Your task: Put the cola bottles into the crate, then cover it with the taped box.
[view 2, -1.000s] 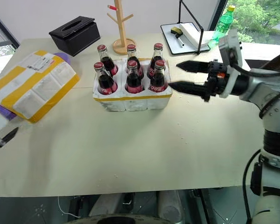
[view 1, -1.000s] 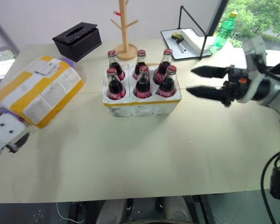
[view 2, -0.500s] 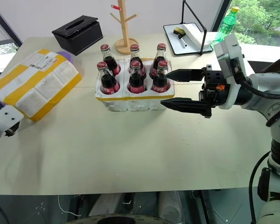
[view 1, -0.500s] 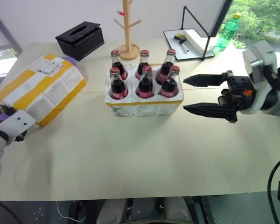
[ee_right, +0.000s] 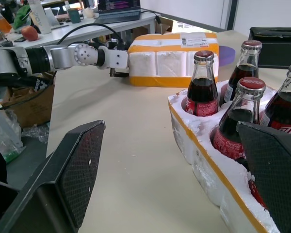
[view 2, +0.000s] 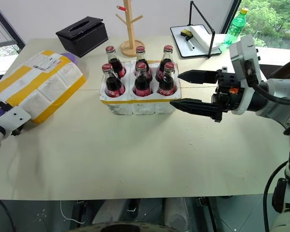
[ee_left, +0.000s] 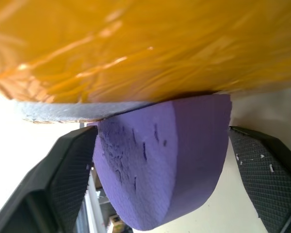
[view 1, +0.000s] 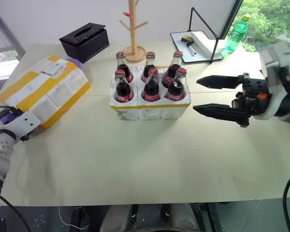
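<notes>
Six cola bottles point(view 1: 148, 82) with red caps stand in the wells of the white foam crate point(view 1: 150, 110), which has a yellow band. The taped box point(view 1: 43, 91), white with yellow stripes and a label, lies tilted at the table's left on purple foam. My left gripper point(view 1: 13, 118) is at the box's near end. In the left wrist view it point(ee_left: 162, 132) is open around a purple foam block point(ee_left: 165, 165) under the box's yellow underside point(ee_left: 145, 48). My right gripper point(view 1: 196, 95) hovers open just right of the crate, pointing at it, with nothing between its fingers point(ee_right: 72, 170).
A black tissue box point(view 1: 84, 41) and a wooden peg stand point(view 1: 133, 29) stand behind the crate. At the back right are a black-framed tray point(view 1: 198, 41) and a green plastic bottle point(view 1: 237, 31). The table's near half is bare.
My left hand has moved forward to the taped box's near end, and its still-open fingers are now around the purple foam. The right gripper has stayed open beside the crate.
</notes>
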